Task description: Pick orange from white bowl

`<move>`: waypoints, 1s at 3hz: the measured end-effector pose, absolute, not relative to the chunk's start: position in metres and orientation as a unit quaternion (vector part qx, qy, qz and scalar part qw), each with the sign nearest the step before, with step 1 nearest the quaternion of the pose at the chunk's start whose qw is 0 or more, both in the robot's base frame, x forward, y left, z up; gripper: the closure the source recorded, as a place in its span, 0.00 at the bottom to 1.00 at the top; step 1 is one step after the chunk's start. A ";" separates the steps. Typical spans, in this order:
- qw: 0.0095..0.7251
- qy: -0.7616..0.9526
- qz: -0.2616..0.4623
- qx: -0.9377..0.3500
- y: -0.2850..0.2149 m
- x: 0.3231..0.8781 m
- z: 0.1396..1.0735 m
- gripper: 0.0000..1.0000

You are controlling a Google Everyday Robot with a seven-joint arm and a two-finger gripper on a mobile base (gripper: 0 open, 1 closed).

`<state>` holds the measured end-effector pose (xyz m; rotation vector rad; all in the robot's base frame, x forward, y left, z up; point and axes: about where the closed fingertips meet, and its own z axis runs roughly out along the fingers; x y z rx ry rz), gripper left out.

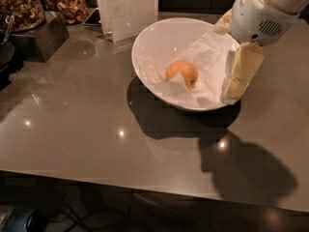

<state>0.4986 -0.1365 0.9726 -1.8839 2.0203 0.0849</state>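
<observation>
Approach step: the end effector [227,57], spread and empty at the rim of the white bowl [149,47], should next straddle the orange [181,72].

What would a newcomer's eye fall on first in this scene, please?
The orange lying on crumpled paper in the large white bowl, in the middle of the table, stands out most. The robot's pale gripper hangs at the bowl's right rim. At the far left sit containers of nuts.
</observation>
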 end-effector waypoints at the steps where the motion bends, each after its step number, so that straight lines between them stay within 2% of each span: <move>1: 0.188 0.718 0.030 -0.670 -0.136 0.499 0.973 0.00; 3: 0.203 0.703 0.027 -0.681 -0.127 0.542 0.980 0.00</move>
